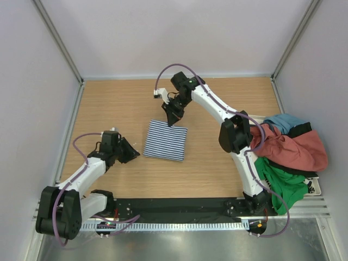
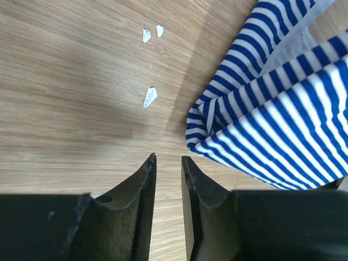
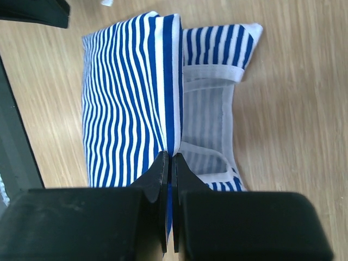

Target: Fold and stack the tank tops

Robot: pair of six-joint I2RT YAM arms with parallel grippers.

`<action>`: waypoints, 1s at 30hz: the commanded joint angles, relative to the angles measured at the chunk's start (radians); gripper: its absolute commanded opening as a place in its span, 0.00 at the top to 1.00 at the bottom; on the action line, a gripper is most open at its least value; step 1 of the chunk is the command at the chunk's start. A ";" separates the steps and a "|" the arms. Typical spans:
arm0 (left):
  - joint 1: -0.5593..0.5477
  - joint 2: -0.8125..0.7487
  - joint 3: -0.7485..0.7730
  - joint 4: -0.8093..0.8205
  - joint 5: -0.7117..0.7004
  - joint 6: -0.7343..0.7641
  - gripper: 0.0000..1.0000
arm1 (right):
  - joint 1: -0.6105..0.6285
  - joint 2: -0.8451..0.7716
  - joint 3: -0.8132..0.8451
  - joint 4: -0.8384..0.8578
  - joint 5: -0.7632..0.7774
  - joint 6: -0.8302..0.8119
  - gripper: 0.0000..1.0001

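Striped tank top [image 1: 166, 141] is laid folded at centre of table [image 1: 109, 103], a near-square pad turned slightly clockwise. Stripes run left-to-right; no clear long axis can be told. Its far edge is clamped by R gripper [image 1: 173, 120], fingers together on the cloth. L gripper [image 1: 130, 152] is held just left of the near-left corner, jaws narrowly apart, nothing btwn. Rust-red top [image 1: 296, 149] is heaped w/ other clothes [image 1: 283, 185] at the right edge.

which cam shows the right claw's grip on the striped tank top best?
Right wrist: the right claw is shut on a folded edge of the striped tank top, close up. Top external shows the whole folded top, but the pinch is tiny there. Left wrist shows only one corner.
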 commanded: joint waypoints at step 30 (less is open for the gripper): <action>-0.105 0.017 0.083 -0.021 -0.037 0.030 0.76 | -0.070 0.083 -0.169 0.490 0.307 -0.034 0.94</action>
